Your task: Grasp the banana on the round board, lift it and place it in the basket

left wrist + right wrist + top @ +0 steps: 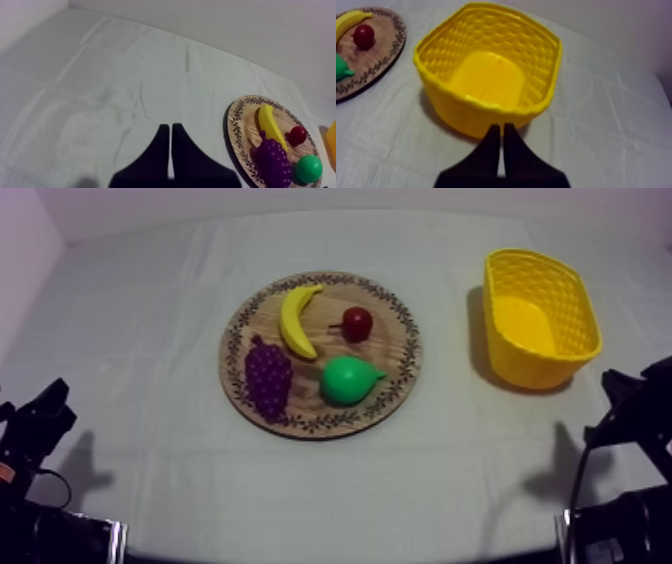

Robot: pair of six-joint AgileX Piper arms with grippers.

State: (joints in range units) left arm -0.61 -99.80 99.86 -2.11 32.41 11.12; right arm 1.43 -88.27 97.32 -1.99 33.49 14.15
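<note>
Top view looks down on the round wooden board [390, 348] near the middle of the grey-white cloth [150, 338]. The banana [296, 318] lies flat on the board's far left part, its whole upper face in sight. Three other toy fruits sit round it: the small red fruit [357, 322] just beside it on the right, the grapes [268, 378] just beside its near end, and the pear [347, 380] on the board's near right part, a little apart from the banana. The yellow basket [575, 313] stands upright at the table's right side, well apart from the board, with cloth between them. The left gripper [171, 131] hangs above the cloth to the left of the board, its two black fingers pressed together as a narrow wedge, gripping nothing. The right gripper [502, 131] is likewise closed on nothing, its tips just beside the basket's near wall; whether they touch it I cannot tell.
</note>
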